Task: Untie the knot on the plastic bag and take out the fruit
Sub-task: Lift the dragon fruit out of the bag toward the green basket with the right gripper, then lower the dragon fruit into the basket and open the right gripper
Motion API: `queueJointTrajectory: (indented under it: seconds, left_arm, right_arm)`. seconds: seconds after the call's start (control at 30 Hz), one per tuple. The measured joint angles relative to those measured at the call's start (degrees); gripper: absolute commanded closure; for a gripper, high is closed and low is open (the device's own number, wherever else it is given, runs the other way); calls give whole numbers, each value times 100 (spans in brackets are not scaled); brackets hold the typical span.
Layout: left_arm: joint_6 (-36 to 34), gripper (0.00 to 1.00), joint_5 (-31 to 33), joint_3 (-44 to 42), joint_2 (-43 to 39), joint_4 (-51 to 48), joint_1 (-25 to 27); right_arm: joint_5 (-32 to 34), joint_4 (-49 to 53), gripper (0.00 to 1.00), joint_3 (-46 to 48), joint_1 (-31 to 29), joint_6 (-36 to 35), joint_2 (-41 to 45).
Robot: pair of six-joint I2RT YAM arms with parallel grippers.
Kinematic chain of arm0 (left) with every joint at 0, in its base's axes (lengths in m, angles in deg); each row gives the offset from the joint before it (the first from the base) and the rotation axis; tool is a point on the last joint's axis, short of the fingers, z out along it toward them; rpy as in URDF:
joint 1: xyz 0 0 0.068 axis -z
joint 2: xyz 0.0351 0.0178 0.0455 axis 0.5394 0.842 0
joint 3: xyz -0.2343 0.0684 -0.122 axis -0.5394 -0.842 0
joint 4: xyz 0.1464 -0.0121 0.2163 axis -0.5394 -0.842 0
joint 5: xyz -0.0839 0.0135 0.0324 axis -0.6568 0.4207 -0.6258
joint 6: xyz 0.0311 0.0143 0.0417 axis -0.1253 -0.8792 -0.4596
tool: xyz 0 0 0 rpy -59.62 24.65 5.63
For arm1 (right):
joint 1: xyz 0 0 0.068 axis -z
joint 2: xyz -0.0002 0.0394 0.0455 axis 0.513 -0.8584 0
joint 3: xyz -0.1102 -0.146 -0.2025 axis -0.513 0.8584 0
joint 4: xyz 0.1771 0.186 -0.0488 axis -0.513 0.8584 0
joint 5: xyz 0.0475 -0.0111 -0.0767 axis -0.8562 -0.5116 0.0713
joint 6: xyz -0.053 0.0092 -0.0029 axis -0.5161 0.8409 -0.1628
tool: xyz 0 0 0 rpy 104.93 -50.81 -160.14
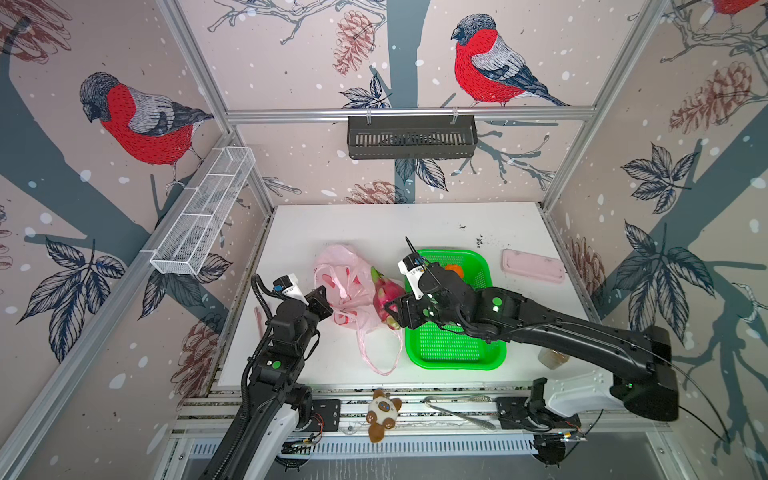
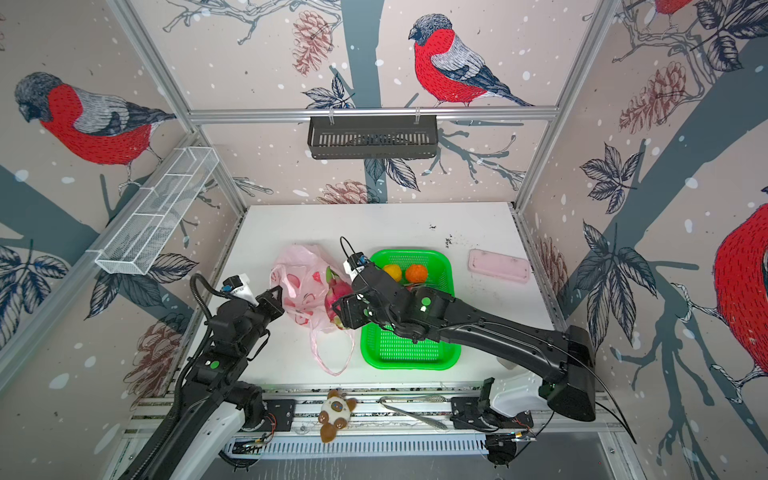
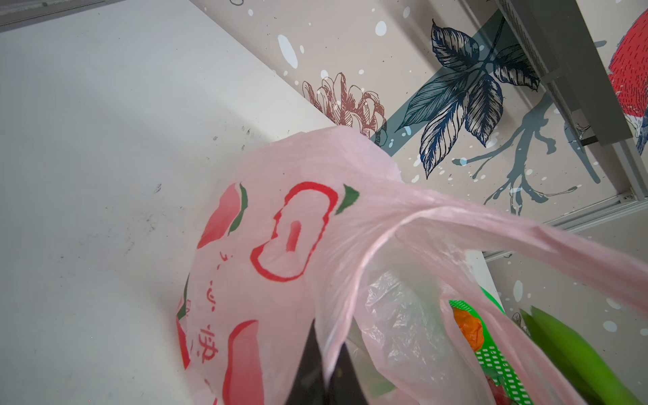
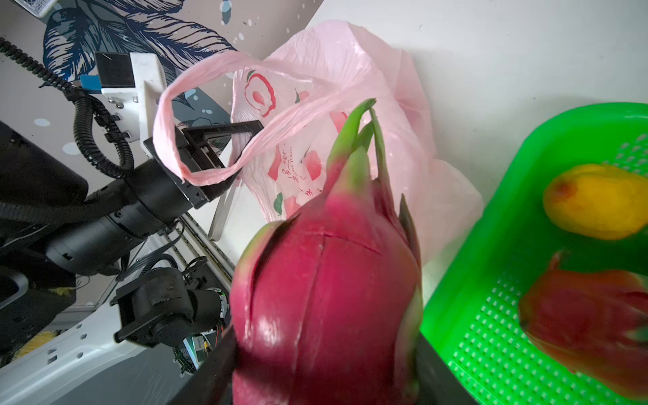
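Dragon fruit: firm, heavyish, slick, we judge | right hand grips its belly, clear of scales | left hand pinches limp plastic bag

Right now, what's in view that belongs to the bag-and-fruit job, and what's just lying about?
Job: plastic bag, pinched by the left hand; dragon fruit, gripped in the right hand; yellow fruit and orange fruit in the green basket.
Lying about: pink case, plush toy, black wall basket, white wire rack.

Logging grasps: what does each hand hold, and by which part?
Left hand pinches the plastic bag at its mouth edge; right hand grips a dragon fruit around its body.
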Motion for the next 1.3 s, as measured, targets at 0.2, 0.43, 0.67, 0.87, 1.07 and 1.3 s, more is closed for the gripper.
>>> queueJointTrajectory:
  seconds: [0.2,0.43,0.67,0.87,1.07,1.3]
  left_arm:
    - [-48,100,63,31,72,4,-4]
    - [-39,100,63,31,72,7,-4]
    - [-42,100,61,31,33,4,-4]
    - [-48,100,50,-11,70,4,-4]
    - [-52,100,39,-26,98,4,-4]
    - [-57,100,28,-35,114,7,-4]
  right_arm:
    - [485,179,70,435,-4,142,872]
    - [1198,507,70,988,142,466,1676]
    - [1646,529,70,1484,437,879,1720]
    - [1414,446,71,1628,424,850,881]
    - [1366,509,73,1596,37,1156,568]
    - [2208,1467,73,1309,-898,2817,446]
